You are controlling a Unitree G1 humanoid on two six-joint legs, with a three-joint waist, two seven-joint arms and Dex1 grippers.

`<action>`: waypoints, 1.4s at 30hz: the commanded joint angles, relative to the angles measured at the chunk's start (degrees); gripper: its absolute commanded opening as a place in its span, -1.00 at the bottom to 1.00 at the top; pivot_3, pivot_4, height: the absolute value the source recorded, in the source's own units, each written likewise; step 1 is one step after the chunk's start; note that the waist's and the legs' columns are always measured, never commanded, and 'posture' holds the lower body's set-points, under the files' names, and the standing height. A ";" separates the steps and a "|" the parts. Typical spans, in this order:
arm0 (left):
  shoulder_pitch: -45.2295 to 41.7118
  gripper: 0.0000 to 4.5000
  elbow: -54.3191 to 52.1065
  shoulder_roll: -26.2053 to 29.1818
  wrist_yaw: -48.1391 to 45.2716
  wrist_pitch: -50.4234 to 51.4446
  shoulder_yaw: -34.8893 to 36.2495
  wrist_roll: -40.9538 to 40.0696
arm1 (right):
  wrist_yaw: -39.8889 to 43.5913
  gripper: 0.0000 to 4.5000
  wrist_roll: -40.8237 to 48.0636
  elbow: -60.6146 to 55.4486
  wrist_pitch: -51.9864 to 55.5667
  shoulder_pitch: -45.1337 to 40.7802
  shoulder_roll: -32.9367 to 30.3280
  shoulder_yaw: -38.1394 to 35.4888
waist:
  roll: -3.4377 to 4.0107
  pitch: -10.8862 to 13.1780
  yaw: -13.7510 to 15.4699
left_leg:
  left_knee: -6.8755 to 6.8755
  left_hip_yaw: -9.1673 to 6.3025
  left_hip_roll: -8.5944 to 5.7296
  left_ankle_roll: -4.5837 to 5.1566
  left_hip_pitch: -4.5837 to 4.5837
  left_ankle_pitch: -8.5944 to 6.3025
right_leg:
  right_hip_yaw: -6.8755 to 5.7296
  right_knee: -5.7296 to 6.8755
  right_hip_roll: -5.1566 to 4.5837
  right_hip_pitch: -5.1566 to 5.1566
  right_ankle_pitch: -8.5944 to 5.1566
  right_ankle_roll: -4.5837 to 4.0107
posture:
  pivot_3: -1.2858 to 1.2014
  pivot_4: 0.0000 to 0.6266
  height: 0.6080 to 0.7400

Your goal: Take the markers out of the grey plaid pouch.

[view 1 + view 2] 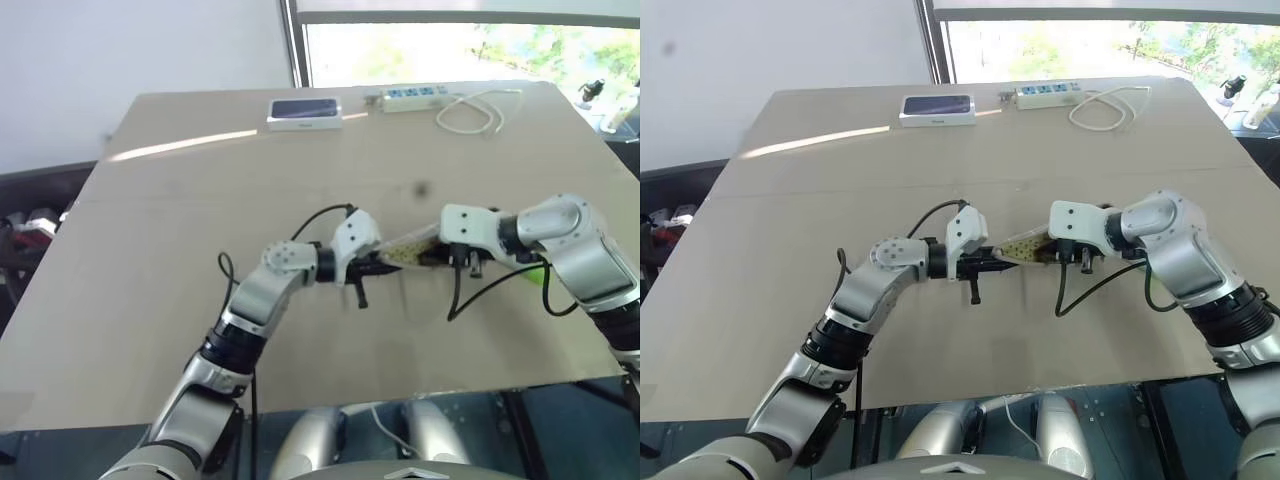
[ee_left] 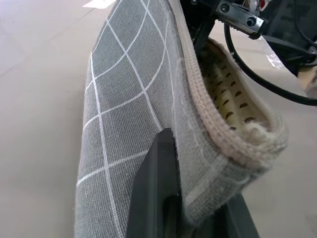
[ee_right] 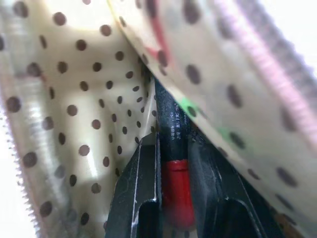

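The grey plaid pouch (image 2: 133, 99) hangs just above the table between my two hands, its dotted cream lining (image 3: 84, 99) showing at the open mouth. My left gripper (image 2: 198, 173) is shut on the pouch's edge, one black finger (image 2: 161, 183) lying against the plaid outside. My right gripper (image 3: 174, 148) reaches into the mouth and is shut on a red marker (image 3: 177, 188) with a black barrel. In the head views the pouch (image 1: 408, 245) sits between the left gripper (image 1: 385, 265) and the right gripper (image 1: 432, 256). A lime-green bit (image 1: 533, 275) shows by my right forearm, mostly hidden.
A white-edged box with a dark top (image 1: 305, 112) lies at the table's far side. Beside it are a power strip (image 1: 415, 96) and a looped white cable (image 1: 478, 110). The tan table (image 1: 200, 250) ends close to me.
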 commanded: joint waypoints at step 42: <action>-0.70 -1.00 10.82 -3.63 22.39 -17.75 -0.97 20.69 | -26.58 -0.80 18.19 -3.91 26.87 3.53 12.25 -17.86 | 0.00 0.00 -0.16 | -0.05 0.04 -0.01 0.01 -0.04 0.00 | 0.04 0.05 0.00 -0.10 0.00 0.00 | 0.03 -0.52 1.00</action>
